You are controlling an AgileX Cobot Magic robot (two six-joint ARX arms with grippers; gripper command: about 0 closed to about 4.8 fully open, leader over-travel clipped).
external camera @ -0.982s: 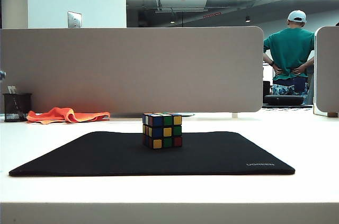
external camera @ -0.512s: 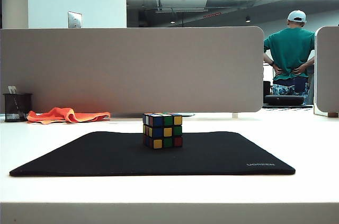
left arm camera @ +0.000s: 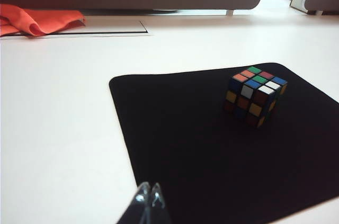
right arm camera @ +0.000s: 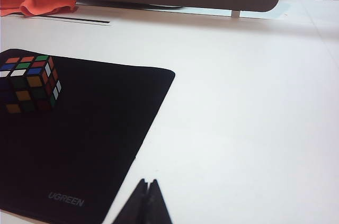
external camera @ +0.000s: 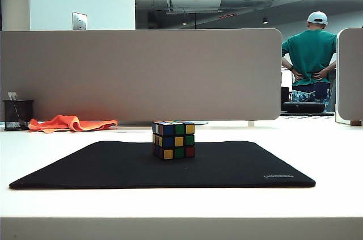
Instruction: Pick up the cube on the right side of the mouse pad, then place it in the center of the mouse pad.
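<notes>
A small black-framed puzzle cube point(external camera: 173, 139) with multicoloured stickers sits mid-way on the flat black fabric mouse pad point(external camera: 113, 166). The left gripper point(left arm camera: 149, 194) and right gripper point(right arm camera: 147, 184) hang apart from it, pinched closed and empty.

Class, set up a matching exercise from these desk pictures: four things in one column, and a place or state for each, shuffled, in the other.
Things:
1. cube
2. orange cloth
3. left gripper
4. pen cup

Place or state:
A. shut, empty, by the mouse pad's left edge
B. far left of the table, beside the cloth
C. sitting mid-pad
D. crumpled at the foot of the divider

Pairs: 1-C, 2-D, 3-A, 4-B. The right gripper, also shut, hangs over the bare table.
</notes>
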